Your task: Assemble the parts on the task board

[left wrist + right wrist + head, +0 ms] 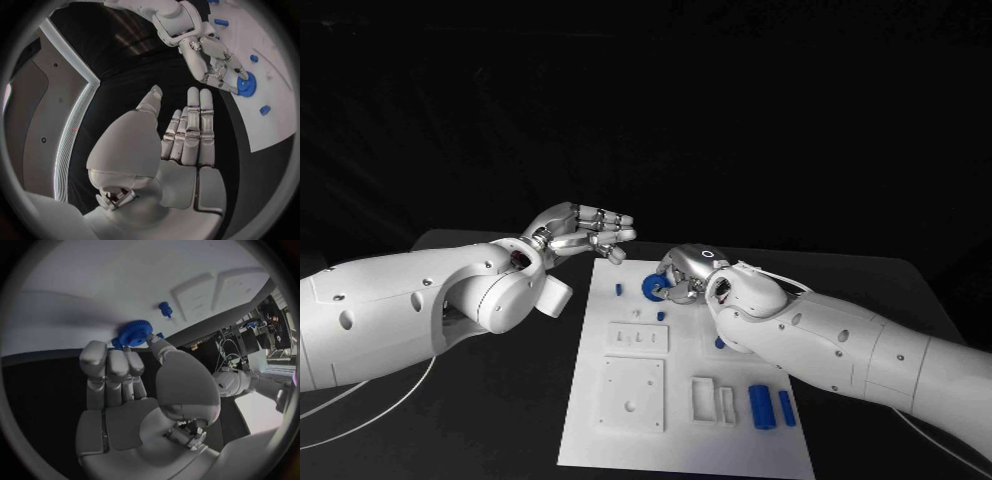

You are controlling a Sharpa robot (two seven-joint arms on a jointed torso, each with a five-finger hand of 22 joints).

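Head view, centre of the frame: a blue toothed gear (651, 288) lies on the upper part of the flat white task board (687, 440), and the right hand (685, 276) grasps it, metal fingertips (152, 340) pinched on its ridged rim. A small blue peg (619, 288) stands just left of the gear. Lower right on the board lie two smooth blue cylinders (762, 407), beside raised white rectangular blocks (632, 394). The left hand (581, 230), silver and jointed, hangs above the matte black table (502, 420) at the board's upper left corner, released, fingers straight and holding nothing.
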